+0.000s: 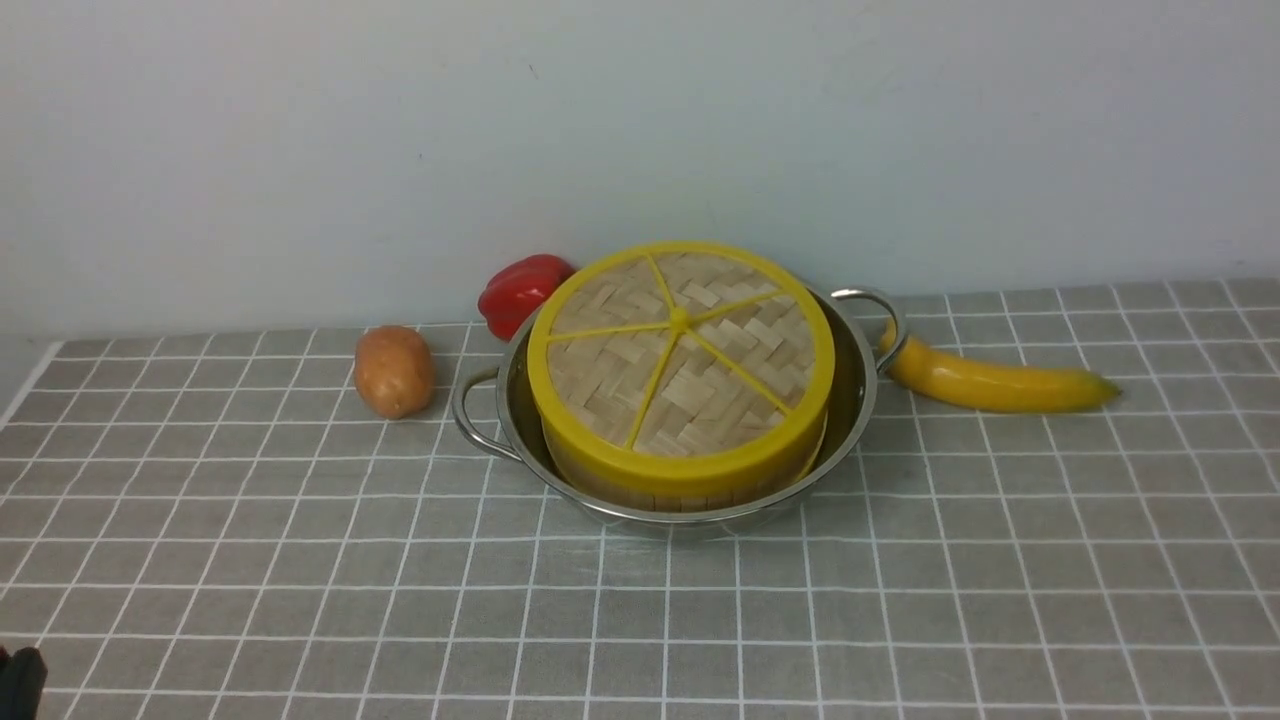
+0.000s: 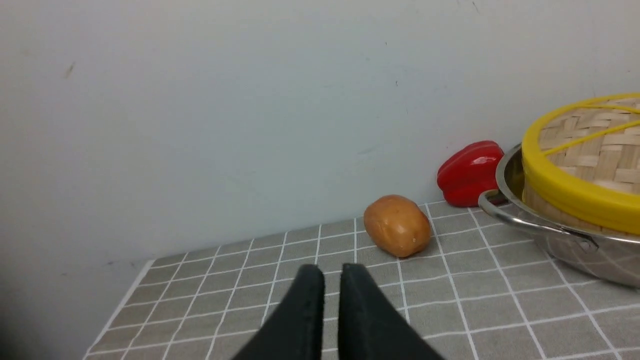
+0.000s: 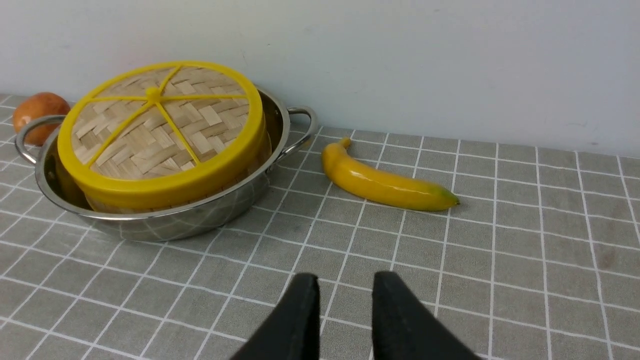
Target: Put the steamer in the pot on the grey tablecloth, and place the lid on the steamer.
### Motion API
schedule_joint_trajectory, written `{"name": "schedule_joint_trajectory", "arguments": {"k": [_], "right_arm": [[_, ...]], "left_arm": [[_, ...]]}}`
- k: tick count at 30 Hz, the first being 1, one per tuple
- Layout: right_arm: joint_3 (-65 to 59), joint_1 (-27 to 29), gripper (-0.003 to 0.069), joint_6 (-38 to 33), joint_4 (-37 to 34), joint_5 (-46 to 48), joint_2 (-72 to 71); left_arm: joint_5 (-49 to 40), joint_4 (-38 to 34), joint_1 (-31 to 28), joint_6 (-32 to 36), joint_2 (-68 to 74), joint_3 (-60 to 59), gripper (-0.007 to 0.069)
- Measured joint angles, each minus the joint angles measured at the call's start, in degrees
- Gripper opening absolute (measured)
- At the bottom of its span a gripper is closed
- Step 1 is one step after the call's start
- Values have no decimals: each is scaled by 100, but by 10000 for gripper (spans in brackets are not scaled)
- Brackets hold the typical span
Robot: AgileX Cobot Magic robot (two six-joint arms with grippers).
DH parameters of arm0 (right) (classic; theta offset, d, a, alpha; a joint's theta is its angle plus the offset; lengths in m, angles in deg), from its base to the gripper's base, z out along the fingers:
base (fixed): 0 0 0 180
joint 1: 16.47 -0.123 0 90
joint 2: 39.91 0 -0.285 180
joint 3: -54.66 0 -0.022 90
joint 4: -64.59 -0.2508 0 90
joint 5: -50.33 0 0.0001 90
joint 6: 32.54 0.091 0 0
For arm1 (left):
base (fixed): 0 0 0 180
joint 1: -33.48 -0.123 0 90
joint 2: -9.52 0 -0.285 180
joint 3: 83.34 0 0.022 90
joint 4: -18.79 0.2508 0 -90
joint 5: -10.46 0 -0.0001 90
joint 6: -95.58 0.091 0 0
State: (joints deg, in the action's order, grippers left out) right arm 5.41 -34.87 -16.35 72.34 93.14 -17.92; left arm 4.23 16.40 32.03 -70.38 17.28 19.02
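The steel pot (image 1: 855, 400) stands on the grey tablecloth (image 1: 900, 600) near the back wall. The bamboo steamer (image 1: 690, 488) sits inside it, only its wall showing under the lid (image 1: 680, 345), which rests on top, slightly tilted. Neither gripper touches them. My left gripper (image 2: 332, 272) hangs low over the cloth, short of the potato, fingers a narrow slit apart and empty. My right gripper (image 3: 346, 282) hovers over bare cloth, short of the pot (image 3: 170, 222) and the banana, open and empty. What the steamer holds is hidden.
A potato (image 1: 394, 370) lies left of the pot, a red pepper (image 1: 520, 290) behind it against the wall, and a banana (image 1: 990, 383) right of the pot's handle. The cloth's left edge is close to the left arm (image 1: 20, 680).
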Motion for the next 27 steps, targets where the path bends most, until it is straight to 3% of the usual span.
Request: {"name": "schedule_joint_trajectory", "arguments": {"k": [21, 27], "right_arm": [[0, 10, 239, 0, 5, -7, -19], [-268, 361, 240, -18, 157, -384, -568]], "left_arm": [[6, 0, 0, -11, 0, 0, 85], [10, 0, 0, -11, 0, 0, 96]]}}
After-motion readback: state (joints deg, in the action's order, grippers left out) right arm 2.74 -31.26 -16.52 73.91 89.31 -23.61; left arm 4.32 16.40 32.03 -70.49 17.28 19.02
